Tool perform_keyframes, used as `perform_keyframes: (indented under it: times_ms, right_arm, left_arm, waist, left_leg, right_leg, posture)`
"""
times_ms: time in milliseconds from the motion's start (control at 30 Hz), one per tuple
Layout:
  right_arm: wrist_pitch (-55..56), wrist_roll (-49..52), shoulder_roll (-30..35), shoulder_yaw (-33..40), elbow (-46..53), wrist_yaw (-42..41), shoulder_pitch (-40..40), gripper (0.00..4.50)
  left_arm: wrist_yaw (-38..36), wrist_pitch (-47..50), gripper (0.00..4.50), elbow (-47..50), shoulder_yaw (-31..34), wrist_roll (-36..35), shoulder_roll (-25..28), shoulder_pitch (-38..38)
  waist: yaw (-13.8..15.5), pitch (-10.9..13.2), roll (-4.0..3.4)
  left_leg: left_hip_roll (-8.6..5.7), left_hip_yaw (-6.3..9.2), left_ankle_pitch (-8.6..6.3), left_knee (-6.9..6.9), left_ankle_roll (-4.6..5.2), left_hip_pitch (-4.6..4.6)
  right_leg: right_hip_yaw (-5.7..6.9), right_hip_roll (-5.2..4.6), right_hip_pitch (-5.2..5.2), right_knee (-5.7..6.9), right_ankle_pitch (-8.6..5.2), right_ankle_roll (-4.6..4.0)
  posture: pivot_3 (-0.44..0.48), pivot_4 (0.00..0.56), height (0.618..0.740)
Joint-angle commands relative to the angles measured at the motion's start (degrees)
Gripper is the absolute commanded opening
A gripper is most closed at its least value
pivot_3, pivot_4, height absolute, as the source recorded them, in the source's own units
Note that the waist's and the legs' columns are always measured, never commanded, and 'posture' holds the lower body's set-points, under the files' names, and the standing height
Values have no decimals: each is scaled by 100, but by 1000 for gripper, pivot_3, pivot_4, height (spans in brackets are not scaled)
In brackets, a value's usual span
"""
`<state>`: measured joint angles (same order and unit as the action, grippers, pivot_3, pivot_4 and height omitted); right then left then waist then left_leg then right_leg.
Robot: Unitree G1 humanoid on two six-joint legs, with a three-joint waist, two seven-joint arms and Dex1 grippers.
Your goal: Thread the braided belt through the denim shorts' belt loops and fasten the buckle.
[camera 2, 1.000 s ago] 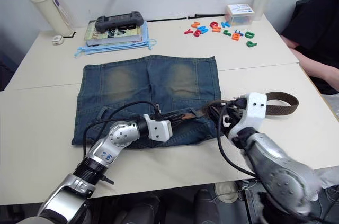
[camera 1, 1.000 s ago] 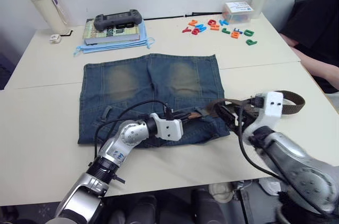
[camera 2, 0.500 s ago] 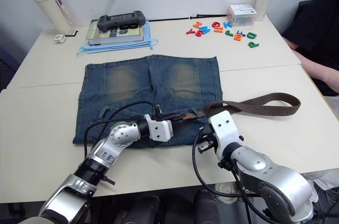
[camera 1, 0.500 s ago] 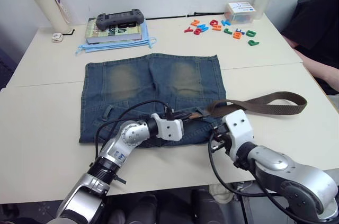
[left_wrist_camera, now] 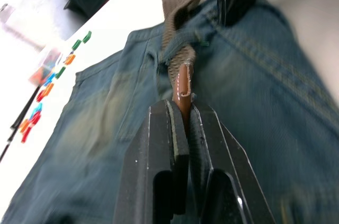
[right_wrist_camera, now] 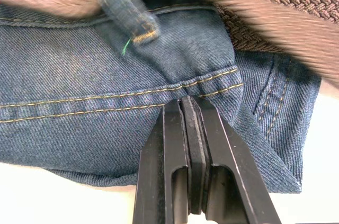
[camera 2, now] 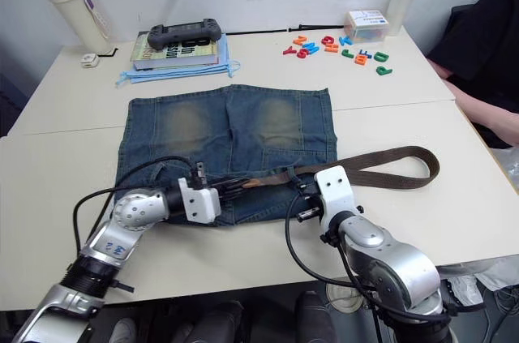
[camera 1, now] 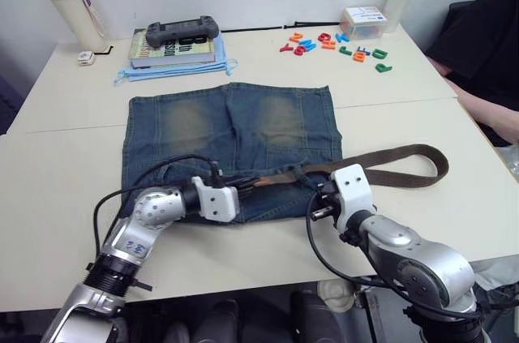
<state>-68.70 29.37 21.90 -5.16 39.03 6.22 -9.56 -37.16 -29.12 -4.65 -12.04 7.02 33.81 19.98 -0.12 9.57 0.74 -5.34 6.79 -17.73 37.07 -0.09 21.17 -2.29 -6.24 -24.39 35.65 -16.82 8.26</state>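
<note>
Cream-coloured table (camera 1: 65, 165) surface, matt and smooth, backed by a white wall. The denim shorts (camera 1: 231, 136) lay flat near the table's middle: blue twill with orange-gold stitching and two pale faded patches on the thighs, roughly square in outline, waistband toward the robot.

The braided belt (camera 1: 381, 166) was a narrow dark brown woven strap. It ran along the waistband, left the shorts at their right edge and curved in a flat loop over bare table on the robot's right. In the right wrist view the strap passed under one of the belt loops (right_wrist_camera: 123, 2), a short denim strip with tan stitching at its end.

The left gripper (left_wrist_camera: 181, 128) was at the waistband with its black fingers (left_wrist_camera: 164, 144) closed on the belt's smooth tan leather tip (left_wrist_camera: 183, 94), which stood out beyond the pads. The right gripper (right_wrist_camera: 189, 108) was at the waistband's right end; its fingers were pressed together at the hem of the denim, below the strap and apart from it. Whether cloth lay between the pads could not be determined.

At the far edge of the table were a stack of books (camera 1: 174, 51) with a dark game controller (camera 1: 182, 32) on top, a lidded bottle (camera 1: 71, 12) and scattered coloured plastic letters (camera 1: 336, 43). A person's dark sleeve (camera 1: 482, 35) showed at the right.
</note>
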Motion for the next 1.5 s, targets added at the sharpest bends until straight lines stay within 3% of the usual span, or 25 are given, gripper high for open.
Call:
perform_keyframes:
  times_ms: [33, 333, 500, 600, 700, 800, 833, 967, 1100, 1233, 1500]
  right_arm:
    - [-119, -189, -34, 21, -168, -91, 71, 62]
    - [-119, -319, -194, 93, -214, -334, -44, 62]
    - [-55, -99, -599, 564, -7, -492, -202, 62]
    - [-148, -17, -628, 797, 232, -611, -223, 859]
    - [-233, 56, -392, 941, 588, -813, -200, 2327]
    - [-148, 162, 317, 1127, 1110, -1325, -166, 3765]
    - [-24, 163, 620, 1134, 1300, -1533, -142, 3765]
    - [764, -406, 2292, 30, 1831, -2309, 159, 3765]
    - [2002, -1972, 3087, -1362, 1361, -2186, 95, 3765]
    - [2743, -3420, 3335, -2387, 853, -2138, -34, 3765]
    - [3149, -5423, 2716, -3541, -5, -2301, -77, 3765]
  left_arm:
    - [54, -264, 0, 166, 315, -46, 222, -6]
    - [119, -686, 0, 401, 474, -2, 404, -104]
    - [194, -471, 0, 380, 406, 87, 252, -131]
    - [223, -396, 0, 388, 369, 129, 176, -122]
    - [252, -316, 0, 384, 346, 160, 100, -99]
    - [251, -259, 0, 334, 331, 169, 16, -56]
    - [246, -243, 0, 315, 323, 163, -12, -40]
    - [234, -196, 0, 283, 264, 177, -129, 26]
    - [207, -151, 0, 282, 237, 149, -209, 65]
    - [196, -122, 0, 300, 244, 140, -224, 80]
    - [220, -51, 0, 336, 257, 149, -255, 108]
  waist:
    - [1, 0, 0]
    - [-8, -1, 1]
    - [-8, 0, 0]
    - [3, 2, -3]
    - [9, 7, -10]
    - [13, 8, -12]
    - [19, 10, -15]
    - [20, 16, -15]
    - [3, 21, -11]
    - [22, 24, -3]
    - [27, 24, 7]
  left_leg:
    - [1, 0, 0, -1, 0, 0]
    - [2, -1, 0, -1, 0, 0]
    - [2, -2, 0, -2, 0, 2]
    - [1, -1, 0, -3, 0, 7]
    - [0, -1, 0, -4, 0, 13]
    - [-3, -1, -2, -4, 3, 16]
    - [-4, -2, -3, -4, 4, 16]
    - [-1, -3, -5, -3, 7, 17]
    - [3, -6, -3, -3, 3, 17]
    - [0, -8, -2, 2, 2, 18]
    - [-1, -6, -1, 3, 0, 17]
  right_leg:
    - [0, 0, 0, 0, 0, 0]
    - [0, 0, 0, -1, 0, 0]
    - [-1, 1, -3, 1, 0, 0]
    - [-1, 0, -8, 0, 0, 0]
    - [0, -1, -11, -3, 0, 0]
    - [1, -2, -11, -9, 0, 0]
    - [1, -3, -12, -10, 0, 0]
    - [7, -1, -5, -22, 1, 1]
    - [9, -2, -10, -19, 1, 1]
    - [8, -5, -9, -19, 2, 4]
    - [8, -2, -7, -20, 3, 4]
  posture:
    - [0, 150, 740]
    - [0, 150, 740]
    - [0, 150, 740]
    - [0, 150, 740]
    - [0, 150, 740]
    - [0, 150, 740]
    - [0, 150, 740]
    - [0, 150, 740]
    - [0, 150, 740]
    - [0, 150, 740]
    - [0, 150, 740]
